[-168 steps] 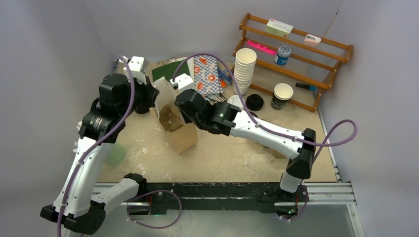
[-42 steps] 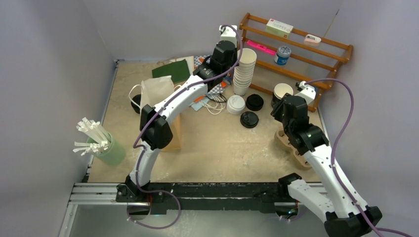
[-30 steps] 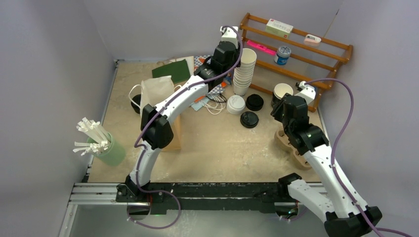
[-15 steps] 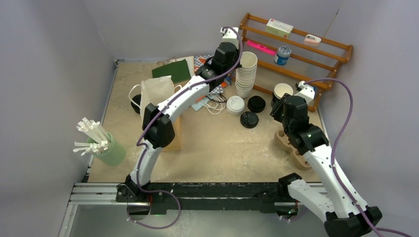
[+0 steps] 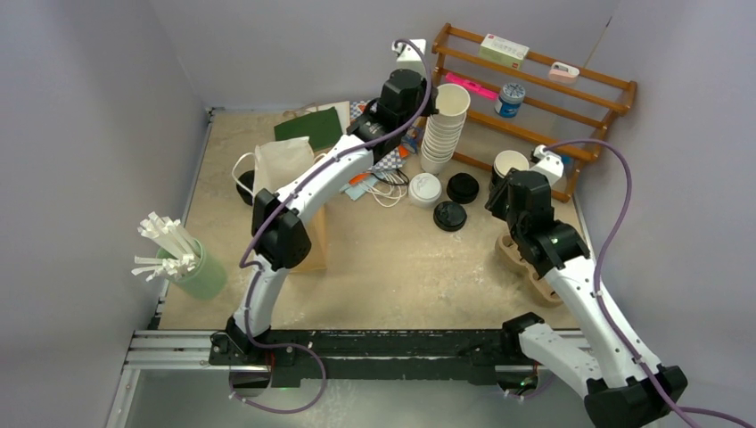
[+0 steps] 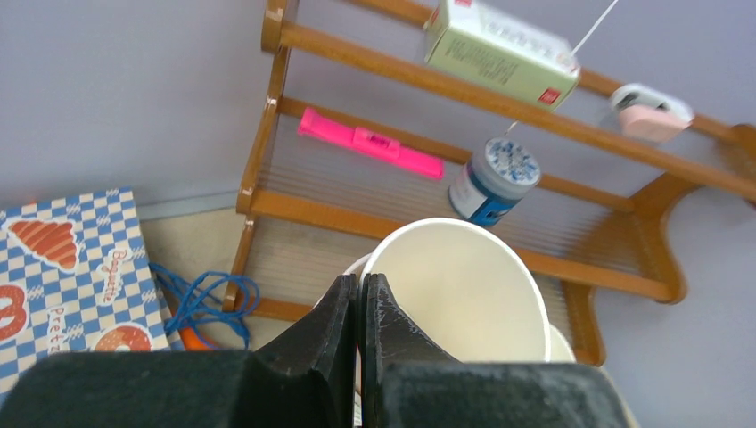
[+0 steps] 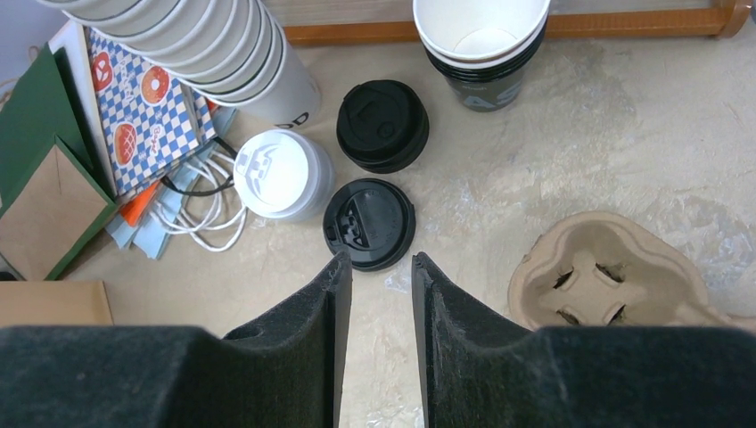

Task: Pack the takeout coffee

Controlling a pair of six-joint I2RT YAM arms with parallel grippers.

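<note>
Loose lids lie mid-table: white lids and, to their right, black lids. My left gripper (image 5: 435, 103) (image 6: 359, 283) reaches over the back of the table. It is shut on the rim of the top white cup (image 5: 452, 100) (image 6: 459, 290), which is still nested in the tall stack (image 5: 437, 141). My right gripper (image 5: 497, 193) (image 7: 382, 263) hangs open above the table with nothing between its fingers. Its tips are well clear of a loose black lid (image 5: 449, 216) (image 7: 368, 223).
A pulp cup carrier (image 5: 526, 263) (image 7: 606, 276) lies under the right arm. A dark lidless cup (image 5: 510, 169) (image 7: 481, 45) stands by the wooden rack (image 5: 571, 98). A brown paper bag (image 5: 285, 165) stands at left. A green cup of straws (image 5: 192, 267) is by the left wall.
My left gripper has shut on the rim of the stack's top cup and begun to pull it. The right arm has moved far to the right.
</note>
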